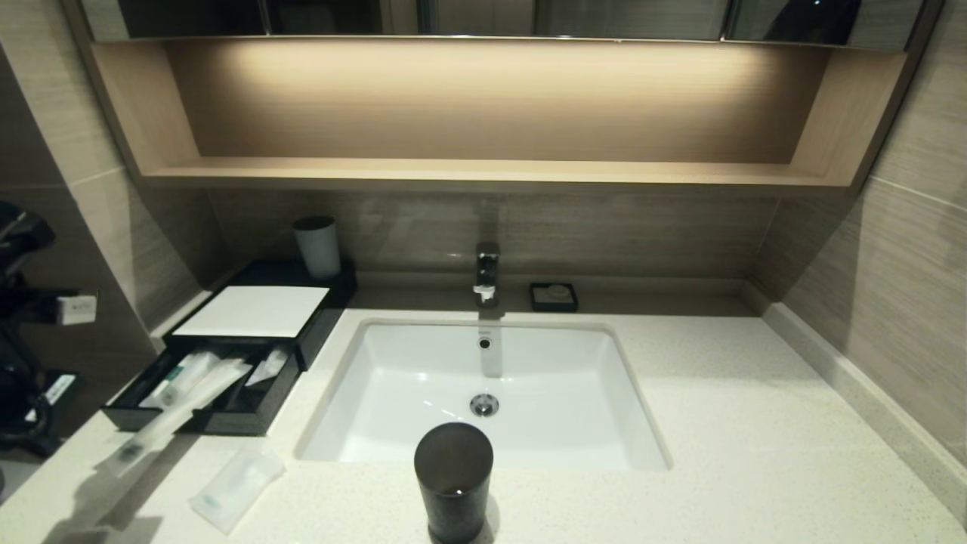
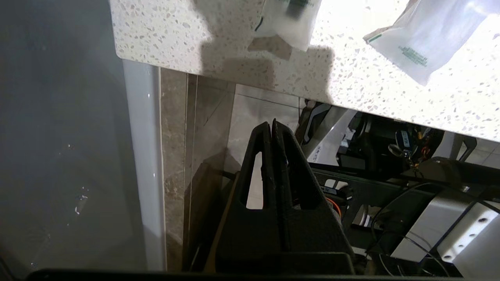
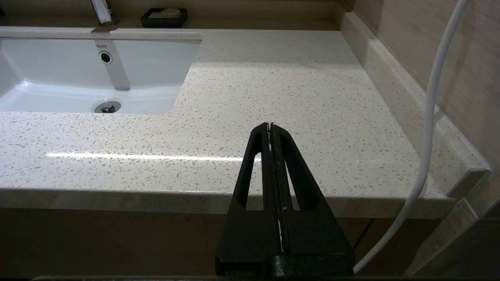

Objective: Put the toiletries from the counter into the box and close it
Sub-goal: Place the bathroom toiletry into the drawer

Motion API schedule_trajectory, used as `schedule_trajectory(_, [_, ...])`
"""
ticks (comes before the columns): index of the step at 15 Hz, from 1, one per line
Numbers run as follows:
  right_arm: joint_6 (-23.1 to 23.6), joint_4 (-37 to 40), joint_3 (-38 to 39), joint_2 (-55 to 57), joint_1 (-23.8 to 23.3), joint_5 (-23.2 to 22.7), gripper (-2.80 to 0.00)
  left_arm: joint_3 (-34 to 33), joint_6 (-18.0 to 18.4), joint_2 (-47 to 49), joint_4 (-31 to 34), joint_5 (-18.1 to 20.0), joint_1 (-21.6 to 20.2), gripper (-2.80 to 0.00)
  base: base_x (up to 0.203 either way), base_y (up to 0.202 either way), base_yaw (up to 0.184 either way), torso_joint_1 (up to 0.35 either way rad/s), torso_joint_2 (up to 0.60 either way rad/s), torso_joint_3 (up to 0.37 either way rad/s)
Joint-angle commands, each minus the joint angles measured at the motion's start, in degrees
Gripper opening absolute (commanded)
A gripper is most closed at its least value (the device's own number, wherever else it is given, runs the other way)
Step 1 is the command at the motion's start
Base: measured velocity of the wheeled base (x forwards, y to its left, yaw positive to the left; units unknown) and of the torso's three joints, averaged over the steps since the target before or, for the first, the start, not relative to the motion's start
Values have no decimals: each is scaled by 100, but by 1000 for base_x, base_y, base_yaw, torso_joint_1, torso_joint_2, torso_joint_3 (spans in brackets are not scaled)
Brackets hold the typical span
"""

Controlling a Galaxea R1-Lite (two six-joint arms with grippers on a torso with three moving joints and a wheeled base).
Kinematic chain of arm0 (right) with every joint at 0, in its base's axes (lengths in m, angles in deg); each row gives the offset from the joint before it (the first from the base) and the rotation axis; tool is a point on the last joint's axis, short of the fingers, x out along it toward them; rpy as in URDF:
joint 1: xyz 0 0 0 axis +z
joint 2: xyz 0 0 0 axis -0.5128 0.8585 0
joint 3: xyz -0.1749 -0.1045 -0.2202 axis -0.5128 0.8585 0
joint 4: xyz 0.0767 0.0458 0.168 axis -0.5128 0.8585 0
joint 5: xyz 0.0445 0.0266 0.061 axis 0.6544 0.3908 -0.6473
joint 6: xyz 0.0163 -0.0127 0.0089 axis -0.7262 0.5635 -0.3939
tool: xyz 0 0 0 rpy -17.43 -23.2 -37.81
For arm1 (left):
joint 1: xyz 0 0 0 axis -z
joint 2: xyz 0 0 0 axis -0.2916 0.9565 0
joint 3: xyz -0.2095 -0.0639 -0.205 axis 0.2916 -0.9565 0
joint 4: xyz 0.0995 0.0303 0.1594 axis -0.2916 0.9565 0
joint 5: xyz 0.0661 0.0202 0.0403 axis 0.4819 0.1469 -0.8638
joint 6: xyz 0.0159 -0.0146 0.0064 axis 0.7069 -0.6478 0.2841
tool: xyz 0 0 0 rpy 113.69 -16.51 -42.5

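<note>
I see broad bare counter (image 1: 755,423) right of the basin (image 1: 483,393), open for passage. A dark cup (image 1: 453,480) stands at the basin's front edge. On the left, the box's (image 1: 253,311) open drawer (image 1: 204,397) juts forward, a long packet (image 1: 170,419) overhanging its front and a sachet (image 1: 236,487) just beyond.

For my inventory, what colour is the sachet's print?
Green, on the sachet; left wrist view shows it best.
</note>
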Motion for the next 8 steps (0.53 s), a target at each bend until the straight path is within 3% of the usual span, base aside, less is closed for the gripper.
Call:
schedule_trajectory(1, [5, -1, 9, 0, -2, 1, -280, -392, 20, -108, -84, -19, -16, -280, 0, 0, 0, 0, 0, 0])
schedule_trajectory(8, [5, -1, 9, 0, 7, 1, -280, -935, 67, 182, -685, -86, -254, -280, 0, 0, 0, 0, 0, 0])
